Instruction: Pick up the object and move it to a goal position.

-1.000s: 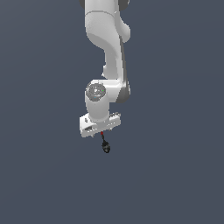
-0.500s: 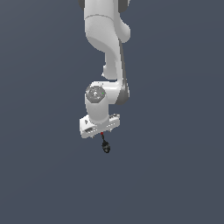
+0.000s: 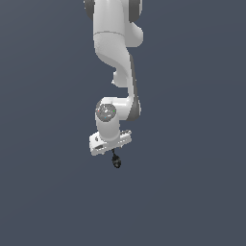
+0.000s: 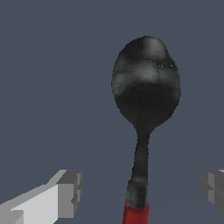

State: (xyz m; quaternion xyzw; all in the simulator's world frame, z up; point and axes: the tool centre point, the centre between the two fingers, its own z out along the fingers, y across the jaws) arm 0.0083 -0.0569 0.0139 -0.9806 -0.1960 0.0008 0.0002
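Note:
The object point(image 4: 145, 94) is a small spoon with a glossy black oval head, a dark shaft and a red handle end at the picture's edge. In the wrist view it lies between the two grey fingertips point(image 4: 69, 194), which stand well apart on either side of the shaft without touching it. My gripper point(image 4: 140, 190) is open. In the exterior view the object point(image 3: 116, 162) shows as a tiny dark stick right under the white gripper point(image 3: 112, 149). The fingers themselves cannot be made out there.
The white arm point(image 3: 115, 57) comes down from the top of the exterior view. Everything around it is a plain dark grey-blue surface with no other objects or edges.

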